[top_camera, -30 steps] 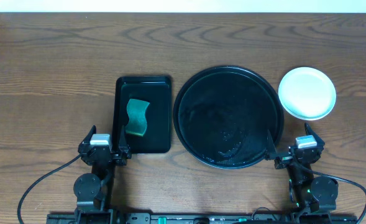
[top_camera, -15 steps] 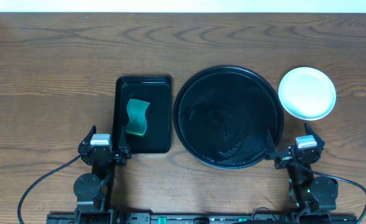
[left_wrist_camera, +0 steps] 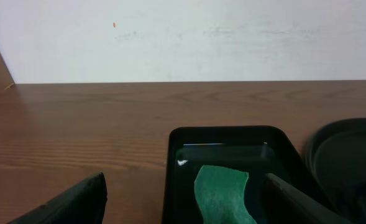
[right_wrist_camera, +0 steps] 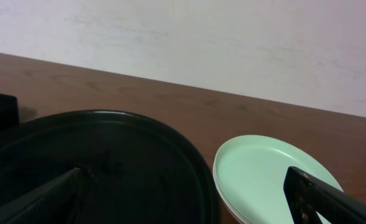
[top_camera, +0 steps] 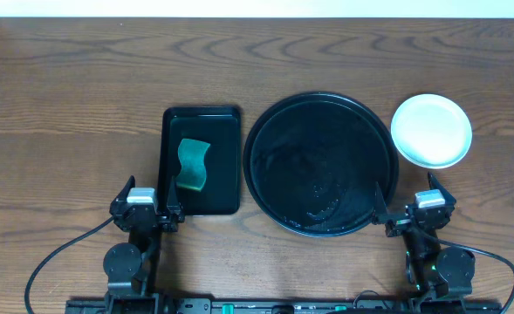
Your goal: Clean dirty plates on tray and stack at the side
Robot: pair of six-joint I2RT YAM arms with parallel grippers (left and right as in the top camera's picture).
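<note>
All plates [top_camera: 431,131] sit stacked just beyond the right gripper [top_camera: 407,199], off to its right. They're well away from the left gripper [top_camera: 149,199] — tray [top_camera: 318,131] holds a green sponge, both gaping wide, holding nothing.

Both arms are black. The left arm [top_camera: 127,253] and the right arm [top_camera: 444,262] each have round, drum-like joint housings and a pale grey block on the wrist. The left gripper [top_camera: 143,208] and the right gripper [top_camera: 411,208] carry matt black, wedge-shaped jaws. A thin black cable [top_camera: 65,245] loops from the left arm and another [top_camera: 492,255] from the right, where a small green light [top_camera: 431,262] glows.
</note>
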